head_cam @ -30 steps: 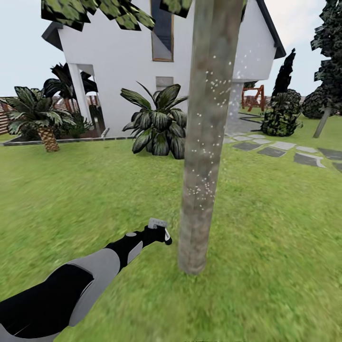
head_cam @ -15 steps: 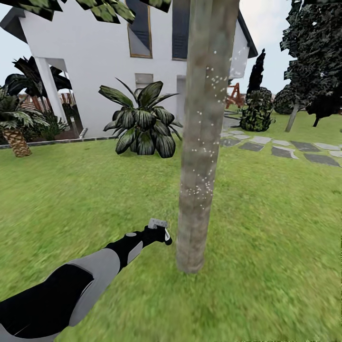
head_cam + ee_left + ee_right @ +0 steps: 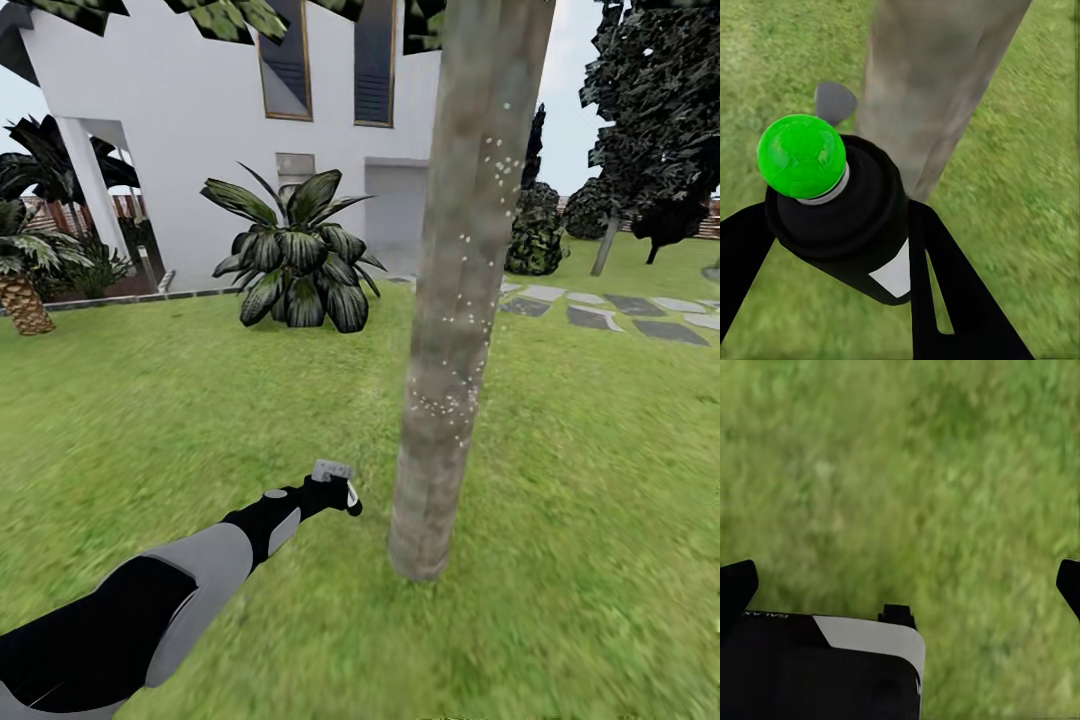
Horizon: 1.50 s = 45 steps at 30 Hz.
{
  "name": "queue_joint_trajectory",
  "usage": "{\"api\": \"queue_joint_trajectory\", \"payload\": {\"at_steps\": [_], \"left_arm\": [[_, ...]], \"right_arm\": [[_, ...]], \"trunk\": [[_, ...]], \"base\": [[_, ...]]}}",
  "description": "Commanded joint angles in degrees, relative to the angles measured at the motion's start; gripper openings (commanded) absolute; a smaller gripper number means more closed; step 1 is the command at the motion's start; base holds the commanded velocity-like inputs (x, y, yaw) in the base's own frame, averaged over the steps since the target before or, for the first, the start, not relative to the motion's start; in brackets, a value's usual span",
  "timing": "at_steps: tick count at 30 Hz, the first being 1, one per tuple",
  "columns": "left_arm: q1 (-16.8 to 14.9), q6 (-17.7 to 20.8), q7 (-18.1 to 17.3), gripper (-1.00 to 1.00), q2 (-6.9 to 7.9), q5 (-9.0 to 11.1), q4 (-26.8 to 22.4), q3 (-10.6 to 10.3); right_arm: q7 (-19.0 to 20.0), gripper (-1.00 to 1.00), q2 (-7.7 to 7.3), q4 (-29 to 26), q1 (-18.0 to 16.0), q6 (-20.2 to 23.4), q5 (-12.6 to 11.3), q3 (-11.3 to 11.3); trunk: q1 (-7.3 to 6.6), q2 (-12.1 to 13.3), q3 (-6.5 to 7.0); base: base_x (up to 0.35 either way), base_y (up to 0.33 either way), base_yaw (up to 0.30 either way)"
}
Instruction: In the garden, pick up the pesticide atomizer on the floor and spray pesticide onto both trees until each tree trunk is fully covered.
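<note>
you face a green grass lawn (image 3: 150, 400) with a white house (image 3: 190, 120) behind it. a thick, mottled grey-brown tree trunk (image 3: 460, 300) stands just ahead, dotted with fine white pesticide specks (image 3: 450, 405). your black-and-grey left arm (image 3: 170, 590) reaches forward and low, its left gripper (image 3: 335, 490) clenched on the small dark pesticide atomizer with a white label (image 3: 847, 217), held near the trunk base. its label shows no readable writing. your right gripper (image 3: 900, 585) hangs over grass, fingers spread apart.

Green lawn (image 3: 180, 400) carries the speckled tree trunk (image 3: 460, 300) and stepping stones (image 3: 640, 325).
</note>
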Motion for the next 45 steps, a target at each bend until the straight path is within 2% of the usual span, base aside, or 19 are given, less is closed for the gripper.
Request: {"api": "queue_joint_trajectory", "payload": {"at_steps": [1,25,45], "left_arm": [[-0.09,-0.28,-0.11,-1.0,0.0,0.57,0.12,-0.44],[-0.09,-0.28,-0.08,-1.0,0.0,0.57,0.16,-0.44],[-0.09,-0.28,-0.09,-1.0,0.0,0.57,0.15,-0.44]], "right_arm": [[-0.37,1.0,0.02,0.29,-0.13,-0.37,0.51,0.08],[-0.37,1.0,0.02,0.29,-0.15,-0.37,0.51,0.12],[-0.34,1.0,0.02,0.28,-0.15,-0.37,0.51,0.11]], "trunk": [[0.04,-0.13,-0.12],[0.04,-0.13,-0.12],[0.04,-0.13,-0.59]], "base": [[0.005,0.35,-0.252],[0.003,0.35,-0.296],[0.104,0.34,-0.3]]}}
